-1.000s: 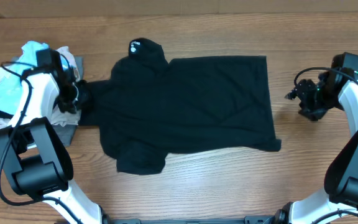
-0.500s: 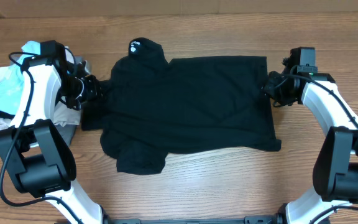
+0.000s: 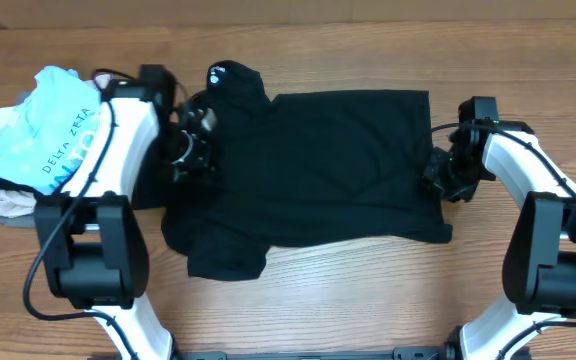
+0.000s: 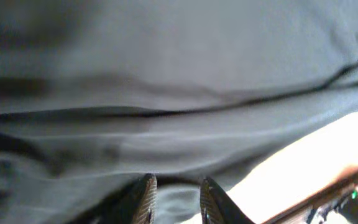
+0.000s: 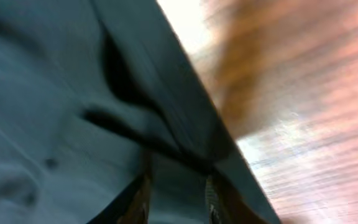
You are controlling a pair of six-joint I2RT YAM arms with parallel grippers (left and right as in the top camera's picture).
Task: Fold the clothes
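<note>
Black shirt now under left end effector, right end effector

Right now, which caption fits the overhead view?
Left gripper and right gripper at opposite ends of a black shirt spread on a wooden table.

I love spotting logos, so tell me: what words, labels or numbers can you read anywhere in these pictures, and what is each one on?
"DELTA ZETA": dark lettering on the light-blue shirt, seen from overhead.
Small white mark at the neck of the black shirt: too small to read.
Both wrist views: only blurred fabric and wood, no text.
</note>
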